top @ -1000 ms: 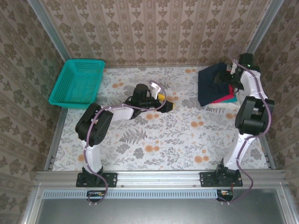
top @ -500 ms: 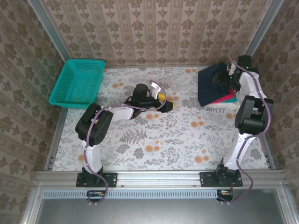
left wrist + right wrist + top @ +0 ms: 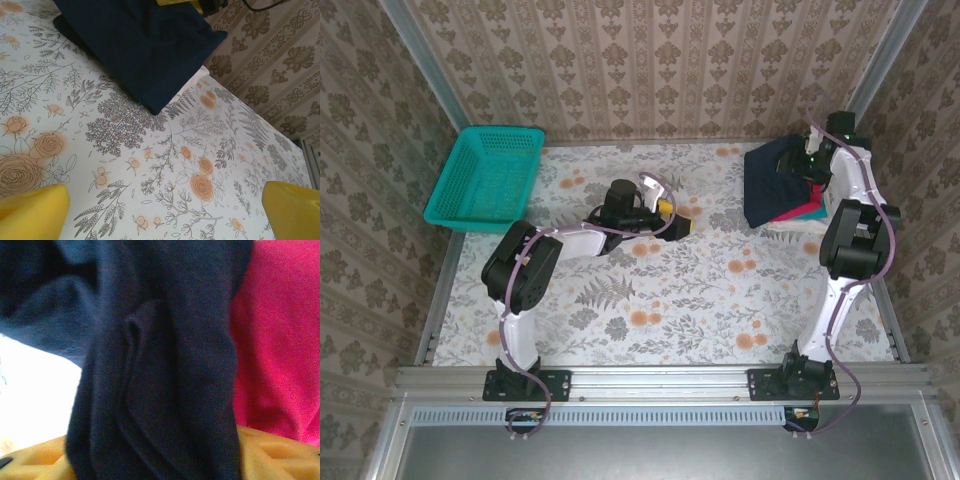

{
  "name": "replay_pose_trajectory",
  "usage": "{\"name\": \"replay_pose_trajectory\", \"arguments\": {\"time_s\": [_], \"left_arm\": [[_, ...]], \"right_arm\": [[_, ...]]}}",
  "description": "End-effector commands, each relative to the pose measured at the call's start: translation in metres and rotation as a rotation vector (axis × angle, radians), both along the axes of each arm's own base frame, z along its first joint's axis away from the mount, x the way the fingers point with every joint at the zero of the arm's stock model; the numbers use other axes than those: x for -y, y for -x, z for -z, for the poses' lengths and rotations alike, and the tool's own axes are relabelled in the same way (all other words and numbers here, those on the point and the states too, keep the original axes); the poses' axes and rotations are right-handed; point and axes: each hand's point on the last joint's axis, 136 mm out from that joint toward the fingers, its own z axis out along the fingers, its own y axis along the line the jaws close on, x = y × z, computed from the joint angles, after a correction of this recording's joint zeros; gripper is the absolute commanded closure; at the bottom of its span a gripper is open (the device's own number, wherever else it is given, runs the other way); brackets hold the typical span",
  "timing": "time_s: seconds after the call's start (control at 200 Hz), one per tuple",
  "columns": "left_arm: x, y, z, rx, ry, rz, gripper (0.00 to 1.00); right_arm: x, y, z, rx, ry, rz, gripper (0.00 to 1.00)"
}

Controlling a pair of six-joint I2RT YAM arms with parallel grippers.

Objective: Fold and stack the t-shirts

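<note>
Draping across right gripper [image 3: 798, 166] lower finger [image 3: 280, 460]: navy t-shirt [image 3: 160, 365]; closure cannot tell; left gripper [image 3: 165, 210] spread.

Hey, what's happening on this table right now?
The right pincer is down on the navy shirt at the far right of the table, a fold of it bunched against its fingers. A pink shirt and a white shirt lie under it. The left pincer hangs open mid-table, holding nothing.
</note>
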Motion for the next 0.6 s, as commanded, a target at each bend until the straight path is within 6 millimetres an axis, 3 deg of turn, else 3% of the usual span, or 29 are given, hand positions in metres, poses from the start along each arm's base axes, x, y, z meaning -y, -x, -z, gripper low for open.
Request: {"name": "replay_pose_trajectory", "arguments": {"time_s": [0.0, 0.065, 0.12, 0.43, 0.515, 0.595], "left_arm": [[-0.001, -0.002, 0.009, -0.022, 0.01, 0.006, 0.0], [-0.001, -0.003, 0.01, -0.022, 0.012, 0.007, 0.0], [-0.001, -0.002, 0.011, -0.025, 0.01, 0.007, 0.0], [-0.004, -0.003, 0.015, -0.033, 0.012, 0.004, 0.0], [-0.005, -0.003, 0.016, -0.037, 0.015, 0.0, 0.0], [-0.006, -0.003, 0.017, -0.041, 0.016, 0.0, 0.0]], "right_arm": [[-0.01, -0.001, -0.004, -0.008, -0.027, -0.026, 0.51], [-0.013, -0.001, -0.003, -0.008, -0.031, -0.035, 0.61], [-0.016, -0.001, -0.001, -0.014, -0.033, -0.047, 0.63], [-0.029, -0.01, 0.016, -0.049, -0.023, -0.117, 0.46], [-0.031, -0.014, 0.018, -0.055, -0.025, -0.126, 0.47], [-0.033, -0.018, 0.019, -0.061, -0.02, -0.135, 0.55]]}}
